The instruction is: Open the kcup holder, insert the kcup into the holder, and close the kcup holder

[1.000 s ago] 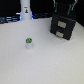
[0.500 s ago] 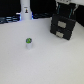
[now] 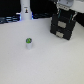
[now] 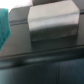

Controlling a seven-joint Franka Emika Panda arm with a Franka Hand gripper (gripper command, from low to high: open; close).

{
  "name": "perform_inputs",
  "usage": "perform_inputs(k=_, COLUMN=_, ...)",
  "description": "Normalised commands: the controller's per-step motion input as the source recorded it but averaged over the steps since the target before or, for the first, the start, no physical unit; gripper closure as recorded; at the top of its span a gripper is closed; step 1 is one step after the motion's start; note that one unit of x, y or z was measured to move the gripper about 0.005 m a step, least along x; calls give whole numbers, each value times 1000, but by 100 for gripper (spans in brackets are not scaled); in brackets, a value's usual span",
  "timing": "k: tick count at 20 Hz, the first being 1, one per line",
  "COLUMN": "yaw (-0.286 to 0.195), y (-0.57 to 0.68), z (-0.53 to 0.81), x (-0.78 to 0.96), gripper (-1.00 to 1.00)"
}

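Note:
The kcup holder (image 3: 62,26) is a black boxy unit with pale rectangular handle marks on its front, at the exterior view's upper right. Its drawer looks closed. The kcup (image 3: 29,43), a small white pod with a green top, stands upright on the white table left of centre, well apart from the holder. My gripper (image 3: 64,11) hangs right over the holder's top, far from the kcup. In the wrist view a grey rectangular handle (image 4: 52,22) on the black front fills the middle, close up and blurred. One teal finger (image 4: 4,31) shows beside it, and the jaws look open and empty.
A tall white bottle-like object (image 3: 25,10) stands at the back in the exterior view's left. Dark equipment lines the back edge of the white table (image 3: 45,65).
My gripper has come slightly lower over the kcup holder. The kcup and the holder have not moved.

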Motion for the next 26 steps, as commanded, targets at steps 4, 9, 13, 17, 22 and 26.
perform_inputs(k=4, yaw=5, y=110, z=-442, x=-205, gripper=-100)
perform_inputs(k=9, yaw=12, y=29, z=-392, x=-257, gripper=-100)
perform_inputs(k=13, yaw=12, y=25, z=-267, x=-237, gripper=-100)
perform_inputs(k=17, yaw=-4, y=0, z=-37, x=-69, gripper=100)
perform_inputs(k=22, yaw=-2, y=-9, z=-13, x=12, gripper=100)
perform_inputs(k=26, yaw=0, y=-6, z=-12, x=27, gripper=100)
